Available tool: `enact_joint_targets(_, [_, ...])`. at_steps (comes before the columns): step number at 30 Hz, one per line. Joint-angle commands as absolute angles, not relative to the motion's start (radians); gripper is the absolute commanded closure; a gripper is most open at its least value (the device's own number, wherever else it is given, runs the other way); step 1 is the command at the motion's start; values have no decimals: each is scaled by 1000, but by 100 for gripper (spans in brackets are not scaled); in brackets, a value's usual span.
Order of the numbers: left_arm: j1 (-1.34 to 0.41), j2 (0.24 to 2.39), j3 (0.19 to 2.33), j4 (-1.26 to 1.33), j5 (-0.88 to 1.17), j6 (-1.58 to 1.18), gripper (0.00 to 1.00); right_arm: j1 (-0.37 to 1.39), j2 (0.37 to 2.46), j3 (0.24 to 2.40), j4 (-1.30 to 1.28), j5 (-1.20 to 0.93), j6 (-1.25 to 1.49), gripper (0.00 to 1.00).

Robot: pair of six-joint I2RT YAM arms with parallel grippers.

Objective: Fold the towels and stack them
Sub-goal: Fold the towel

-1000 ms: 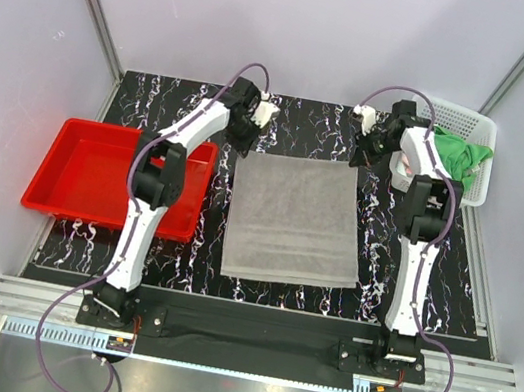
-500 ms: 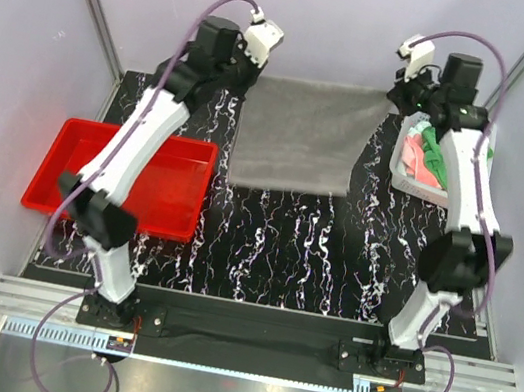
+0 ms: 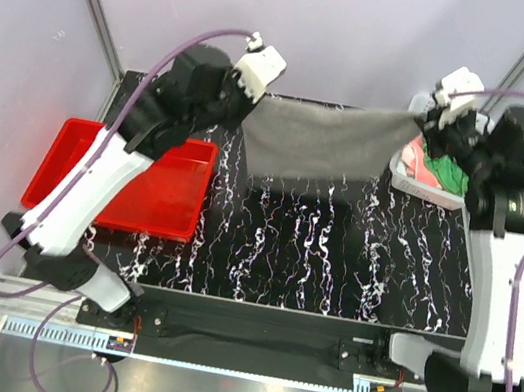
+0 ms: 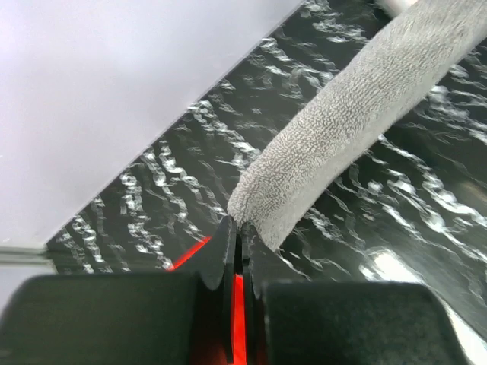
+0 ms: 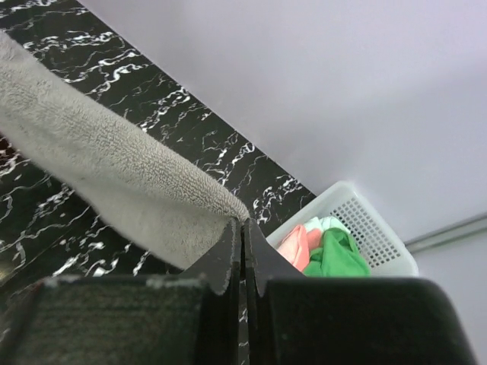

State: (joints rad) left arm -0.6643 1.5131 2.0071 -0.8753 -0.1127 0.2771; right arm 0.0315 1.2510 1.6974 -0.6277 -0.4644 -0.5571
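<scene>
Over marbled table (image 3: 332, 259), grey towel (image 3: 322, 141); walls (image 3: 372, 33) perhaps lilac.

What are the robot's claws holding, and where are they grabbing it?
The grey towel: the left claw pinches one top corner, the right claw the other.

Red plastic tray (image 3: 167, 202) sat at the left edge of the counter (image 3: 312, 256) — black marble-look top — and a white perforated basket (image 5: 374, 228) was off in the far right corner.
</scene>
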Motion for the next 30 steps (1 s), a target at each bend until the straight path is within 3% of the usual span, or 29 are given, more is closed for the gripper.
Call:
enact_joint_targets(1, [-712, 1358, 1997, -902, -118, 215, 100, 28, 1093, 1668, -689, -483, -555, 100])
enact_joint_targets(7, [-707, 1298, 1873, -876, -78, 196, 100, 28, 1051, 1588, -723, -489, -566, 100])
enact_joint_targets(17, [-611, 1482, 1916, -917, -43, 255, 100, 26, 1229, 1591, -707, -517, -617, 100])
enact_joint_targets(30, [-635, 1358, 1852, -904, -9, 229, 100, 28, 1062, 1537, -715, -508, -522, 100])
